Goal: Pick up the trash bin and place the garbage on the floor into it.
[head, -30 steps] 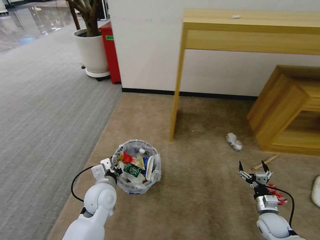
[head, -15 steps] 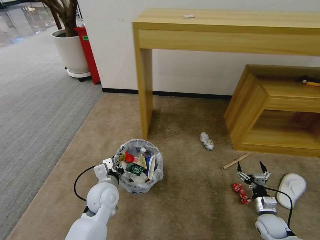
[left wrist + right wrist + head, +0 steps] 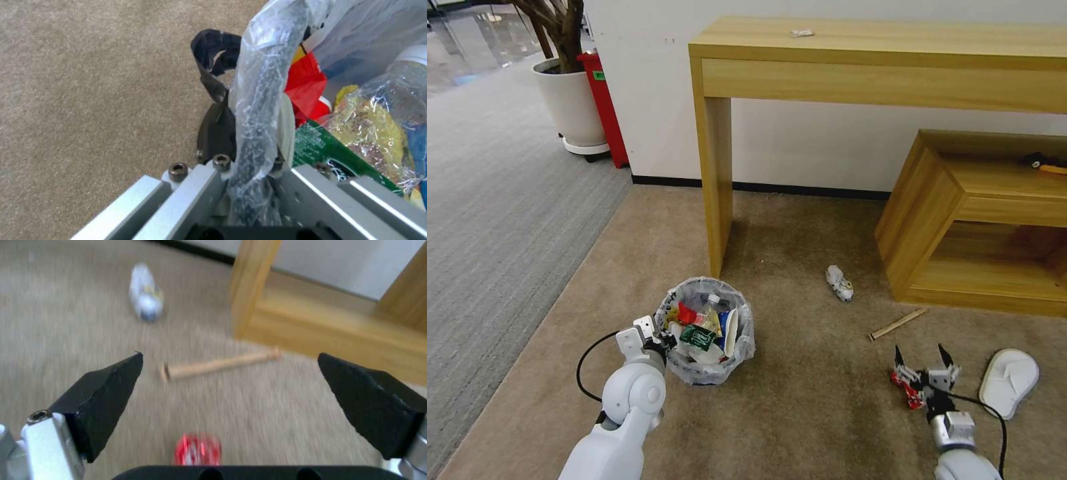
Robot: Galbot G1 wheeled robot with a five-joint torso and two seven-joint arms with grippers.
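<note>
The trash bin (image 3: 707, 331), lined with crinkled clear plastic and full of litter, stands on the beige floor (image 3: 807, 420). My left gripper (image 3: 660, 340) is shut on the bin's rim (image 3: 258, 110), plastic pinched between its fingers (image 3: 216, 133). My right gripper (image 3: 919, 358) is open, low over a red wrapper (image 3: 908, 390), which lies just below the fingertips (image 3: 120, 373) as the red wrapper (image 3: 198, 450). More garbage lies around: a wooden stick (image 3: 899, 323), a crushed white packet (image 3: 840, 283) and a white slipper (image 3: 1010, 380).
A wooden desk (image 3: 880, 60) stands against the wall with a bit of tissue (image 3: 802, 32) on top; its leg (image 3: 719, 180) is just behind the bin. A low wooden shelf unit (image 3: 960, 220) is at right. A plant pot (image 3: 570, 107) and red bin (image 3: 606, 107) stand far left.
The camera swung right, bringing the slipper and wrapper into view. My right gripper has dropped closer to the red wrapper. The left gripper keeps its hold on the bin.
</note>
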